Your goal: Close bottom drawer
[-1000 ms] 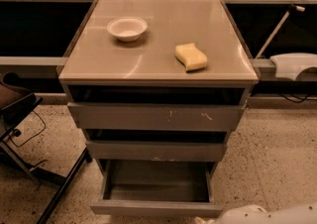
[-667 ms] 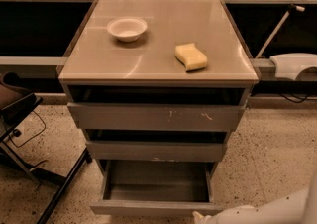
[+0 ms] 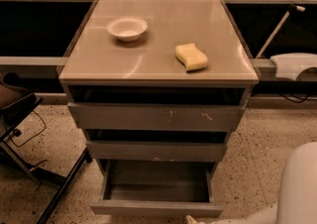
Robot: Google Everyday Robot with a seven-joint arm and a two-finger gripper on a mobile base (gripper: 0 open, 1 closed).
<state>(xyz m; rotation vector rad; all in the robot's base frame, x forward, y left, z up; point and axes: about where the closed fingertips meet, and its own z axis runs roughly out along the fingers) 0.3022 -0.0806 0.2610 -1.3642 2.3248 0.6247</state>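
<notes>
The bottom drawer (image 3: 157,184) of the grey cabinet stands pulled out, its grey box interior showing empty. Its plain flat front panel (image 3: 156,209) is near the frame's lower edge. My gripper (image 3: 191,219) shows only as a pale tip at the bottom edge, just below the right part of that front panel. My white arm (image 3: 297,183) runs from it to the lower right corner. Above the drawer are the middle drawer front with a pale chip (image 3: 156,151) and the scratched top drawer front (image 3: 158,117), both slightly out.
A white bowl (image 3: 127,28) and a yellow sponge (image 3: 191,57) lie on the cabinet top (image 3: 148,67). A dark chair with metal legs (image 3: 20,119) stands at the left. A white object (image 3: 294,64) is at the right. The floor is speckled.
My white arm has come further into view at the lower right and rises higher there. The pale tip stays by the drawer's front panel. The drawer has not moved.
</notes>
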